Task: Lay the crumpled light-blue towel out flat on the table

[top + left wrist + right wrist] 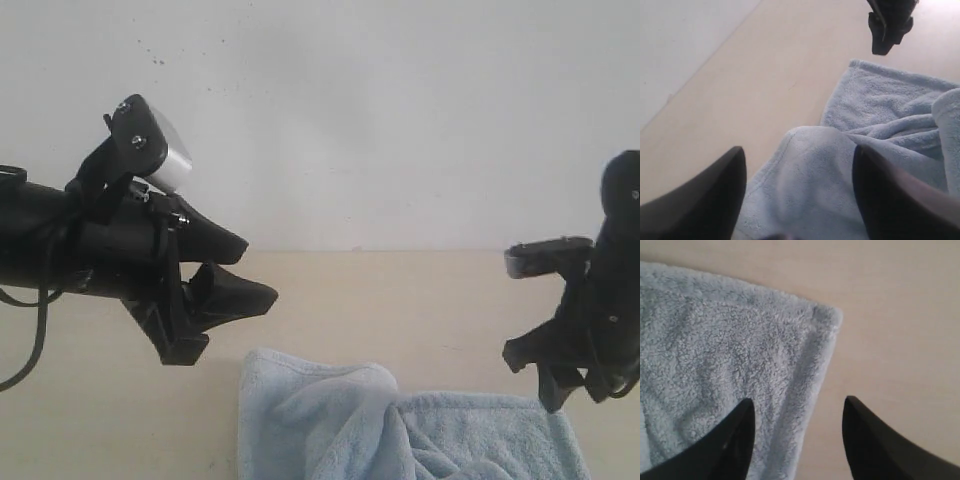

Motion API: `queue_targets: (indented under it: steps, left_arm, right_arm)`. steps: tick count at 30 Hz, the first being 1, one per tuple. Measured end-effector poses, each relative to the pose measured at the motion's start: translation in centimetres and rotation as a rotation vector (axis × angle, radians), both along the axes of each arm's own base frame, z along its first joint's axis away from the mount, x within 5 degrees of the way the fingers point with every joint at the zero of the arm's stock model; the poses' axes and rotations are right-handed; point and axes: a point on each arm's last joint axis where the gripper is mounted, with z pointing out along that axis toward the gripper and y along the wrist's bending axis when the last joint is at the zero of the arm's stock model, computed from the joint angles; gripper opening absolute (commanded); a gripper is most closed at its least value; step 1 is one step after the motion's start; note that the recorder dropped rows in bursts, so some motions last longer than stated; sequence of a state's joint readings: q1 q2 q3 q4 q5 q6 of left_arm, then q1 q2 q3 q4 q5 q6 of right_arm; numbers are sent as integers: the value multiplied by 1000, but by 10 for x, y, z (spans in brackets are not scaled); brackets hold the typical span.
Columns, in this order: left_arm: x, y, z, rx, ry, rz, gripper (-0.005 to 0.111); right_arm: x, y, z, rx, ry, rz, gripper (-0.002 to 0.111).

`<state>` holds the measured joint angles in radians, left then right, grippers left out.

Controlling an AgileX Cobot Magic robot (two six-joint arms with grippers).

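Observation:
The light-blue towel [400, 430] lies rumpled on the beige table [400, 300] at the bottom middle of the exterior view, with folds across its centre. My left gripper [255, 275] hovers open above and left of the towel's far left corner; in its wrist view the towel [850, 165] fills the gap between its fingers [715, 190]. My right gripper [535, 375] hangs open over the towel's far right edge. Its wrist view shows the towel's hemmed corner [827, 320] ahead, with the edge running between the fingers [735, 435]. No label is visible.
A plain white wall [350, 120] rises behind the table's far edge. Bare table surface [100, 420] lies to the left of the towel and beyond it. The right gripper's tip [887, 30] shows in the left wrist view.

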<state>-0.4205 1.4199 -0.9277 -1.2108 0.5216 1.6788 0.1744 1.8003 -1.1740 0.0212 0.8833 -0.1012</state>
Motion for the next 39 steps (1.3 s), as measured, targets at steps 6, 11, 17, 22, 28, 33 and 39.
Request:
queue_targets:
  steps: [6,11,17,22,28,33,39]
  left_arm:
    - [-5,2,-7,-51,122,70,60]
    - [-4,3,-6,-58,129,92,60]
    - [-4,3,-6,-59,129,95,60]
    - [-4,3,-6,-59,129,95,60]
    - [-4,3,-6,-59,129,95,60]
    - [-4,3,-6,-59,129,95,59]
    - [0,5,-6,-52,106,131,59]
  right_arm:
    - [17,-28,-45,228,92,-131,51]
    - [26,-28,-64,232,49,-132,51]
    - [35,-31,-69,216,-28,-142,51]
    - [38,-31,-69,214,-61,-150,50]
    - [37,-32,-72,213,-48,-134,12]
    - [36,-31,-73,217,-34,-119,0]
    - [33,-29,-69,247,-4,-128,0]
